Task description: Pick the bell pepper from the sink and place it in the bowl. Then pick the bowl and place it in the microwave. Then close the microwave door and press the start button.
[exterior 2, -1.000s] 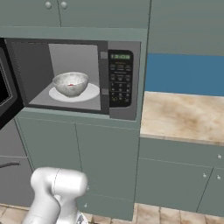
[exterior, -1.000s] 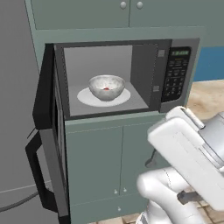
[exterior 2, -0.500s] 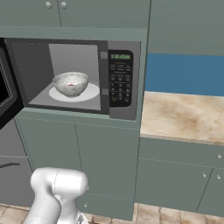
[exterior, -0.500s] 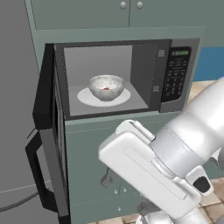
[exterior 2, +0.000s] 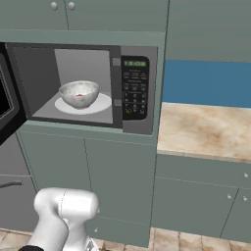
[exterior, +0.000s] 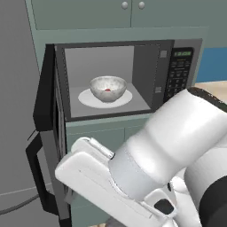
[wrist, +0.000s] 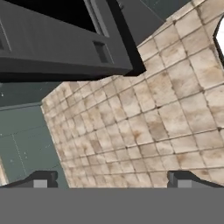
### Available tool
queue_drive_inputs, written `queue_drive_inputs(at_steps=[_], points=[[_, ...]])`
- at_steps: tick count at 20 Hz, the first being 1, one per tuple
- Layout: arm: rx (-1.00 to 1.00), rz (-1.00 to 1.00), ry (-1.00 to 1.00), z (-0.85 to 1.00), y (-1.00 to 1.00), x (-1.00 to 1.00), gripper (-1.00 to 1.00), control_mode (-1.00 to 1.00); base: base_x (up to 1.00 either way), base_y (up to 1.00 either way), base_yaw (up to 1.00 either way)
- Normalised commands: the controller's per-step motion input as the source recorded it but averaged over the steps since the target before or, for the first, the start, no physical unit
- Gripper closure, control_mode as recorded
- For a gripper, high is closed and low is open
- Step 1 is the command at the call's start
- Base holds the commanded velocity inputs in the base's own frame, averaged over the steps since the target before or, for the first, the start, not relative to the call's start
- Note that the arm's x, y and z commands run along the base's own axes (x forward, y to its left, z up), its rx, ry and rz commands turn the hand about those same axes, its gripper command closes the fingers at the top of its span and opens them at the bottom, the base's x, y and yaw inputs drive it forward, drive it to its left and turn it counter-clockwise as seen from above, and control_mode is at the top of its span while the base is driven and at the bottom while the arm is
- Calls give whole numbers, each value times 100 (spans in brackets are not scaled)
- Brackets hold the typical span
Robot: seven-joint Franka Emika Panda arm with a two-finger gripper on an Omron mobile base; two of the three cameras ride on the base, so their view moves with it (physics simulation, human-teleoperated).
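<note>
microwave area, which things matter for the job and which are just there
Job:
- bowl with bell pepper inside, in the microwave
- microwave door, open
- hand, open, holding nothing

Just there:
- white plate under the bowl
- counter
- cabinets

You can see just a red speck of the bell pepper (exterior: 107, 90) over the rim of the bowl (exterior: 108, 87), the arm hides the lower keypad of the microwave (exterior: 177, 75), and the microwave door (exterior 2: 6, 100) is cut off at the right base view's left edge.
</note>
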Motion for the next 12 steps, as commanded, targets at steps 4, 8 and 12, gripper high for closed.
queue_drive_inputs(at_steps=[4, 8, 12], points=[[-14, -23, -2, -1, 56, 13, -100, -100, 0, 0, 0], [-16, -39, -1, -2, 43, 30, -100, -100, 0, 0, 0], [-17, -46, -2, -7, 31, 48, -100, -100, 0, 0, 0]])
